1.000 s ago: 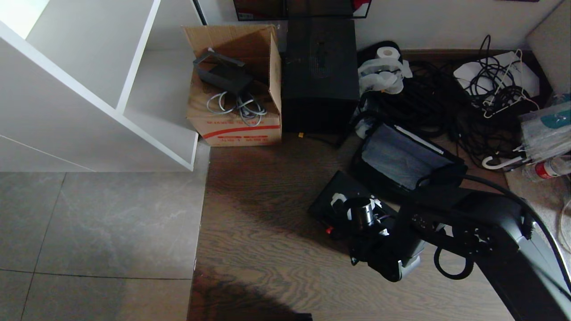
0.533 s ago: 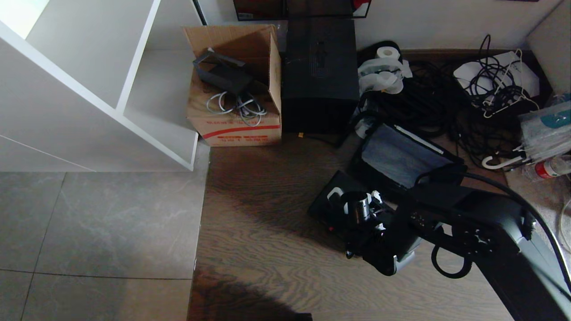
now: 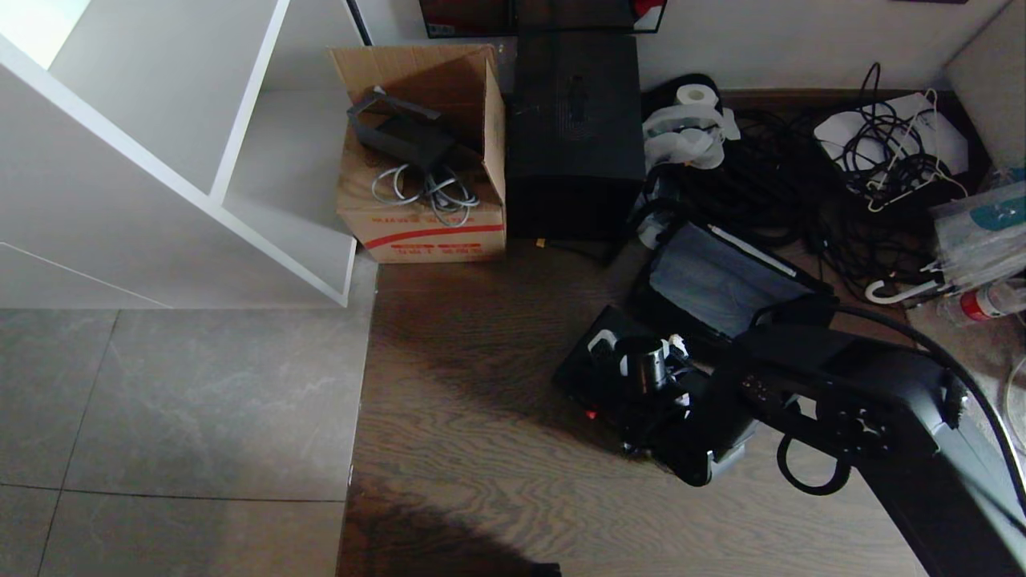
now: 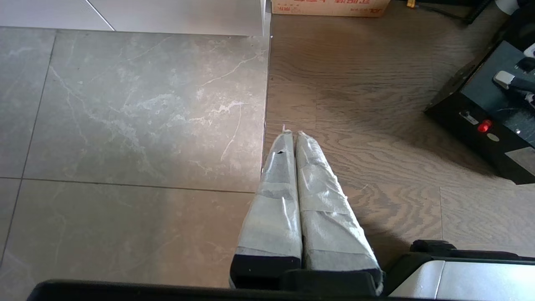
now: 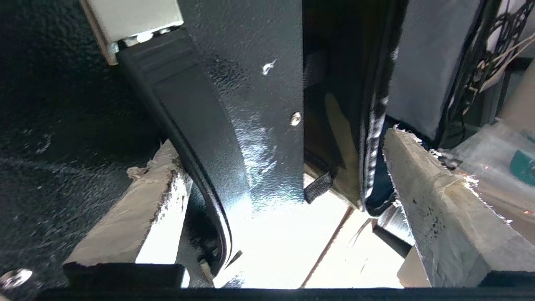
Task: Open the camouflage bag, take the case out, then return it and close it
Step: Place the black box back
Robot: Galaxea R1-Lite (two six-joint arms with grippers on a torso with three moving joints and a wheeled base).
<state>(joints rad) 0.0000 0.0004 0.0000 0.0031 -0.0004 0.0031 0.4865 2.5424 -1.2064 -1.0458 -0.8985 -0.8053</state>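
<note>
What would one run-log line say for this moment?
right hand: open over case handle | case: on floor beside camouflage bag | left hand: shut, idle

cardboard box (image 3: pixel 422 192), tall black box (image 3: pixel 574 132), cables (image 3: pixel 882 152)

right gripper (image 5: pixel 288 192) jaws apart, left gripper (image 4: pixel 294 136) fingers together

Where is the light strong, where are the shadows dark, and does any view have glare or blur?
Head view: daylight falls on the white shelf; a dark shadow lies on the wood floor before the case. Right wrist view: strong white glare between the right tool's fingers; the case handle looks soft. Left wrist view: even light; the left tool casts a soft shadow.
</note>
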